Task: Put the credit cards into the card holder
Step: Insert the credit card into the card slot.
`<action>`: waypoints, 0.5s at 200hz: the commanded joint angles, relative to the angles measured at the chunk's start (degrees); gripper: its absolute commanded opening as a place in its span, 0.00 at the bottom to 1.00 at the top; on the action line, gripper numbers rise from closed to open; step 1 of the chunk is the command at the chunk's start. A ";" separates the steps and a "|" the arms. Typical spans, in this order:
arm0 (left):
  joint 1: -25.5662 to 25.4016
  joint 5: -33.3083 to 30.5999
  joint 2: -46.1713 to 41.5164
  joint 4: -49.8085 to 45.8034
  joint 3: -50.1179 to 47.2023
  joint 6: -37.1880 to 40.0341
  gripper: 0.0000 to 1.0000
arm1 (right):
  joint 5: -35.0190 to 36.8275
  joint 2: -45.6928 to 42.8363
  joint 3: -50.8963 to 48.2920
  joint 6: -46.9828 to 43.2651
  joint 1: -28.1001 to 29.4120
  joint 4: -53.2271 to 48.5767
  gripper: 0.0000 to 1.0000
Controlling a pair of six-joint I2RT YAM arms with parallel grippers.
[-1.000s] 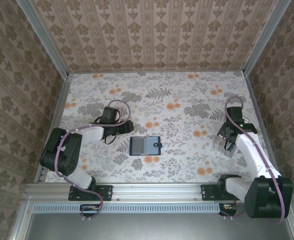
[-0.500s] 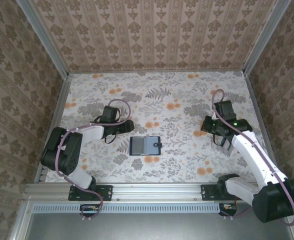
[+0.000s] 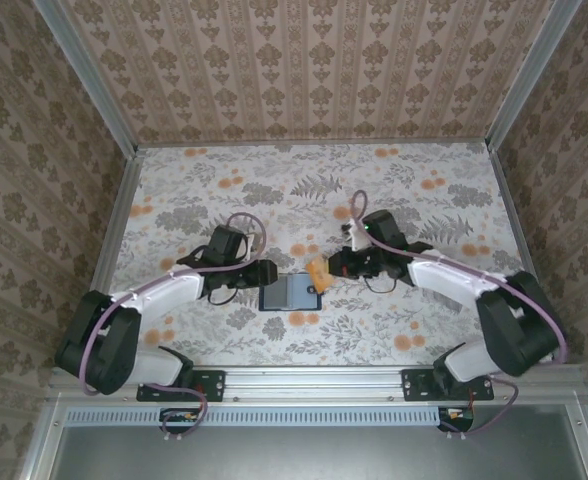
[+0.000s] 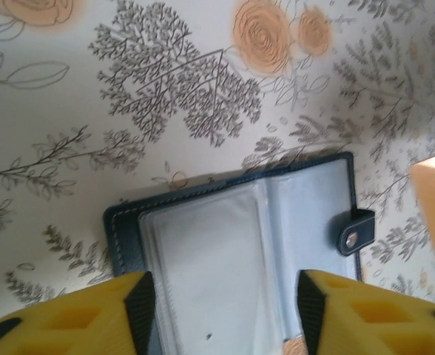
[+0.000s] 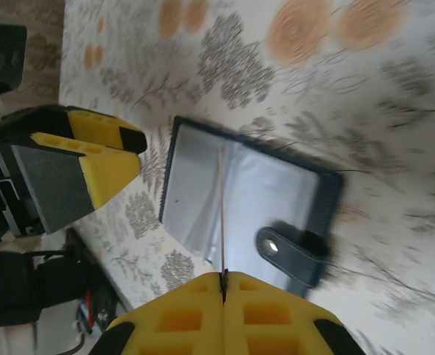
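Observation:
The card holder (image 3: 292, 292) lies open on the floral table, dark navy outside with a greyish clear-sleeved inside (image 4: 240, 237) and a snap strap (image 5: 288, 251) on its right edge. My left gripper (image 3: 262, 275) is open, its yellow fingers (image 4: 84, 310) straddling the holder's left half just above it; it also appears as the left gripper (image 5: 77, 170). My right gripper (image 5: 223, 277) is shut on one thin credit card (image 5: 222, 207), seen edge-on over the open holder (image 5: 195, 192). From above the credit card (image 3: 317, 272) looks pale orange, at the holder's right edge, and the credit card (image 4: 433, 214) enters from the right.
The table (image 3: 374, 190) is covered in a grey and orange floral cloth and is walled by patterned panels at the back and on both sides. An aluminium rail (image 3: 314, 380) carrying both arm bases runs along the near edge.
My right arm has swung from the table's right side to the middle, carrying the card to the holder. The left gripper has shifted right and nearer, up to the holder's left side.

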 commanded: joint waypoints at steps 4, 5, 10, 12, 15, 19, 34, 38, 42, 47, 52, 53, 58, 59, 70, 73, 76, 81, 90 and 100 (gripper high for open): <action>0.07 1.49 0.90 -2.84 -1.85 -0.96 0.45 | -7.93 5.97 0.84 2.96 1.84 9.17 0.00; 0.07 1.48 0.99 -2.73 -1.86 -1.01 0.45 | -8.06 6.15 0.86 3.01 1.84 9.25 0.00; 0.07 1.60 1.40 -2.53 -1.87 -1.27 0.43 | -8.23 7.04 0.89 3.12 1.90 9.53 0.00; 0.07 1.64 1.60 -2.52 -1.80 -1.25 0.43 | -8.27 7.41 0.88 3.18 1.97 9.63 0.00; 0.07 1.79 1.82 -2.44 -1.69 -1.40 0.42 | -8.28 7.96 0.88 3.27 1.94 9.83 0.00; -0.01 1.94 2.19 -2.28 -1.62 -1.42 0.42 | -8.44 8.59 0.76 3.47 1.95 10.22 0.00; -0.11 2.05 3.58 -1.40 -1.54 -1.72 0.41 | -9.15 10.63 0.54 3.61 1.96 11.10 0.00; -0.11 2.03 4.05 -1.03 -1.52 -1.77 0.40 | -9.16 11.07 0.44 3.53 1.94 11.12 0.00; -0.11 2.17 4.50 -0.67 -1.51 -1.85 0.40 | -9.21 11.51 0.36 3.45 1.94 11.10 0.00; -0.18 2.39 5.10 -0.15 -1.45 -1.85 0.39 | -9.39 12.05 0.27 3.40 1.93 11.24 0.00; -0.19 2.61 5.64 0.29 -1.45 -1.96 0.39 | -9.88 12.55 0.26 3.52 1.99 11.42 0.00; -0.20 2.71 5.73 0.38 -1.48 -2.00 0.39 | -10.00 12.65 0.26 3.55 2.01 11.53 0.00; -0.20 2.91 6.13 0.82 -1.58 -2.16 0.38 | -10.55 13.22 0.34 3.81 2.03 11.86 0.00; -0.20 2.90 6.20 0.86 -1.55 -2.18 0.38 | -10.65 13.34 0.34 3.87 2.03 11.92 0.00; -0.28 2.98 6.88 1.70 -1.90 -2.56 0.37 | -11.56 14.30 0.26 4.66 2.34 13.47 0.00; -0.28 2.98 6.95 1.90 -2.06 -2.64 0.36 | -11.68 14.51 0.25 4.78 2.42 13.59 0.00; -0.28 2.98 7.07 2.36 -2.24 -2.75 0.36 | -11.71 14.65 0.33 4.81 2.51 13.72 0.00; -0.28 3.02 7.38 2.90 -2.51 -2.98 0.35 | -11.78 14.90 0.35 4.73 2.63 13.75 0.00; -0.28 3.02 7.85 3.44 -2.75 -3.29 0.33 | -11.81 15.11 0.37 4.63 2.73 13.57 0.00; -0.28 3.28 8.38 3.33 -2.53 -3.48 0.30 | -11.38 15.37 0.41 4.84 2.73 13.34 0.00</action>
